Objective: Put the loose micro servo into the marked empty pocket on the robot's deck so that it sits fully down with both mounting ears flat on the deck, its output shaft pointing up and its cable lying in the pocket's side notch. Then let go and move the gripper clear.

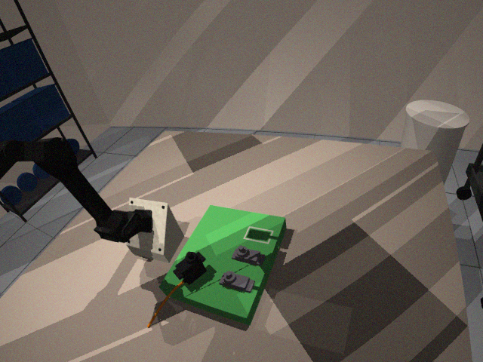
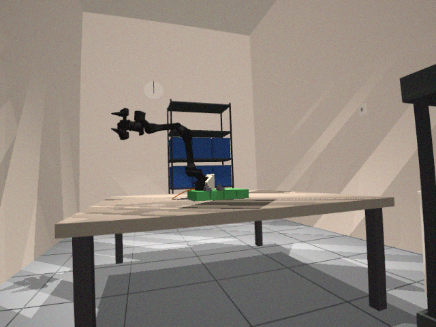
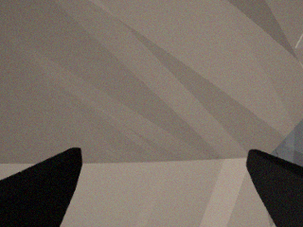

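The loose black micro servo [image 1: 190,268] stands on the near left part of the green deck [image 1: 220,224] [image 2: 241,193], its round shaft end up. Its orange cable [image 1: 165,300] [image 2: 181,193] runs over the deck's edge to the table. The marked pocket [image 1: 259,234], outlined in white, is empty, at the deck's far right, with a side notch toward the right edge. Two grey servos [image 1: 248,255] [image 1: 236,281] sit in the deck nearer the camera. My gripper [image 2: 112,121] [image 3: 166,157] is open and empty, high above the table and far from the servo. It is outside the top view.
A pale block [image 1: 159,224] [image 2: 210,180] with screw holes stands beside the deck's left edge, close to the arm's base [image 1: 122,225]. A shelf rack with blue bins [image 1: 23,65] [image 2: 200,148] stands behind the table. A pale round bin [image 1: 436,132] stands beyond the table's far right corner.
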`<state>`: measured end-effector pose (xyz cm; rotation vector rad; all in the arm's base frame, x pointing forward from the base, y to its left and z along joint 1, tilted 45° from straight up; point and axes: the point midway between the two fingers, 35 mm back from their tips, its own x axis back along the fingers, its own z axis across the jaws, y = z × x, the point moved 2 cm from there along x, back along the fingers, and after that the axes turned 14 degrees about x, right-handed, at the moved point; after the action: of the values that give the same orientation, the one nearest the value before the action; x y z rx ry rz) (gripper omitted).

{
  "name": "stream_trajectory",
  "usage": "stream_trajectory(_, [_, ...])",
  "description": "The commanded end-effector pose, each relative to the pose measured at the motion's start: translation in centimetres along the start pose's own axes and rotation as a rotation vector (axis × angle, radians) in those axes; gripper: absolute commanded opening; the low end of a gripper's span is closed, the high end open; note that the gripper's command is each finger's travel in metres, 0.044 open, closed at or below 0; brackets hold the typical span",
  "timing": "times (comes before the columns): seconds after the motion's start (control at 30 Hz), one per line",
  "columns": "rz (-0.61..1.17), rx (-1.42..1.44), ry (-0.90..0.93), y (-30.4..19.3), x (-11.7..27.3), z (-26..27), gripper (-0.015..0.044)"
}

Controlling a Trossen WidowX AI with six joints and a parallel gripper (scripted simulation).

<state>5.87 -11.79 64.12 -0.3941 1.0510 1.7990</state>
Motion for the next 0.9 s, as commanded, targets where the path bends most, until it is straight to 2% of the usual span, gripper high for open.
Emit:
stream_trajectory(0.0, [0.013,-0.119,-0.063,-0.6,-0.7,-2.9,0.044])
stream_trajectory(0.37, [0.073,-0.429,-0.253,-4.4,-2.1,-9.5,0.044])
stream_trajectory(0.87, [0.201,-0.7,-0.574,-13.6,-1.6,-16.5,0.044])
